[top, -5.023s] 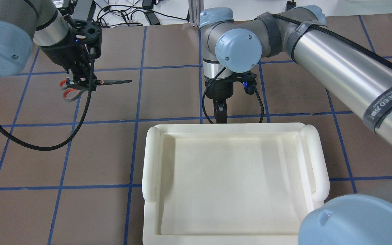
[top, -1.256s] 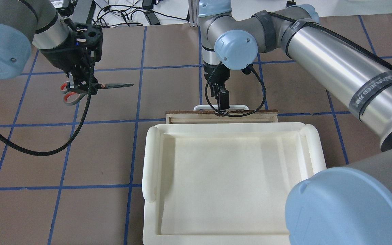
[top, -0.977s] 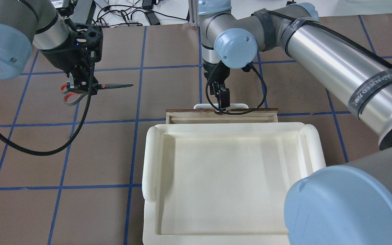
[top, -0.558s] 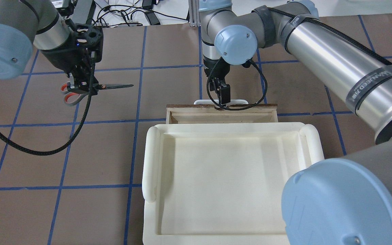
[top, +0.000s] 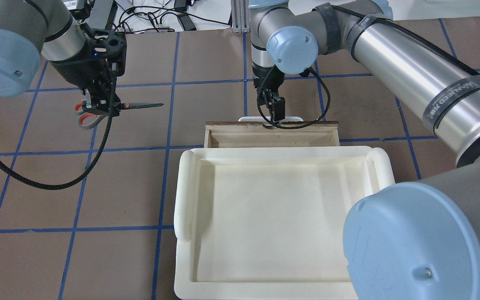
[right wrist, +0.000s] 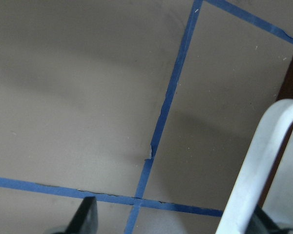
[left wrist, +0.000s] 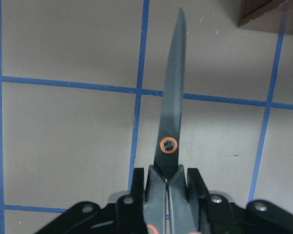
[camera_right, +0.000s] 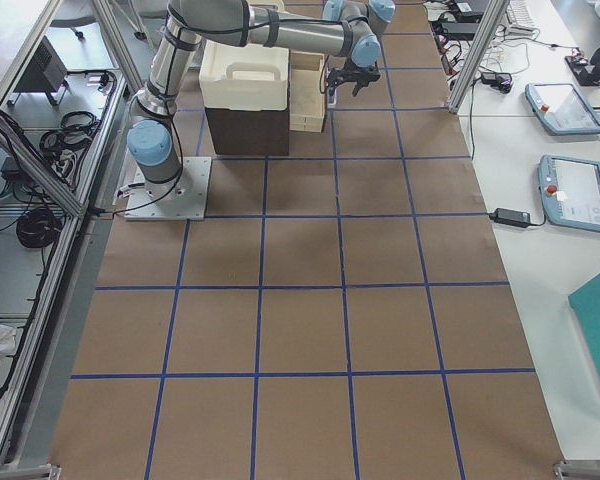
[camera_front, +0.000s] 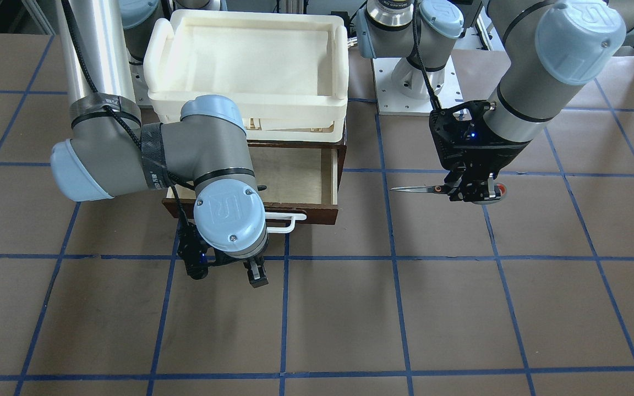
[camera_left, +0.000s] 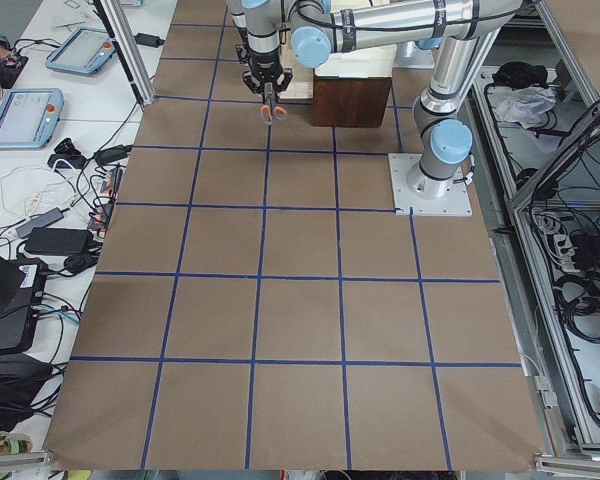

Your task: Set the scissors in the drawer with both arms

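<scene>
Beneath cream tray (camera_front: 240, 107), drawer (camera_front: 292, 176) half open

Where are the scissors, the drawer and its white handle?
scissors (camera_front: 419, 188), front-facing view, on the blades.
drawer (camera_front: 289, 176), front-facing view, on its bare wooden floor.
white handle (right wrist: 256, 165), right wrist view, on the bar.

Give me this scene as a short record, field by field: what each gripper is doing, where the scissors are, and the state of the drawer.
Left gripper: shut on the scissors near the pivot, held above the table
Scissors: blades closed, tips pointing toward the drawer, not yet over it
Right gripper: open, at the white handle, which is not clamped
Drawer: part-way open under the cream tray; nothing seen in the visible part of its interior
</scene>
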`<state>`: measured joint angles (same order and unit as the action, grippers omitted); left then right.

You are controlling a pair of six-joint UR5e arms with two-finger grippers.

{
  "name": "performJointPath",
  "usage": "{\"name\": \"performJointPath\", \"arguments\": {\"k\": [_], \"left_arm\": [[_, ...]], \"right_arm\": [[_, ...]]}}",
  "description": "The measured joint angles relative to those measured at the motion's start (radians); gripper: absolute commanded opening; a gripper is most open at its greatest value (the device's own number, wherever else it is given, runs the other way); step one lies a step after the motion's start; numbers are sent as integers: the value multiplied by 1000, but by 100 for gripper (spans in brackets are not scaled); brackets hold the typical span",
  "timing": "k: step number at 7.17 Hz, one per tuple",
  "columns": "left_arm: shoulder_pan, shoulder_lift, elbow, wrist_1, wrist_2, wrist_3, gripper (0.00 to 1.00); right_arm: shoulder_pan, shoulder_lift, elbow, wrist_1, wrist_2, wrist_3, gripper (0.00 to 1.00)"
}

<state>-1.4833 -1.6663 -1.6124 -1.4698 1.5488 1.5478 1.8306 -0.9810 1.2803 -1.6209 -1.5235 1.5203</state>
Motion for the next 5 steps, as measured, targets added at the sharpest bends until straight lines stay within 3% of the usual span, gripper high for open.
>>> {"name": "performJointPath", "arguments": {"k": [5], "left_arm": [[0,0,-1,-2,-1,0,0]], "right_arm": [[-9,22,-46,-3,0,-29,100]]}}
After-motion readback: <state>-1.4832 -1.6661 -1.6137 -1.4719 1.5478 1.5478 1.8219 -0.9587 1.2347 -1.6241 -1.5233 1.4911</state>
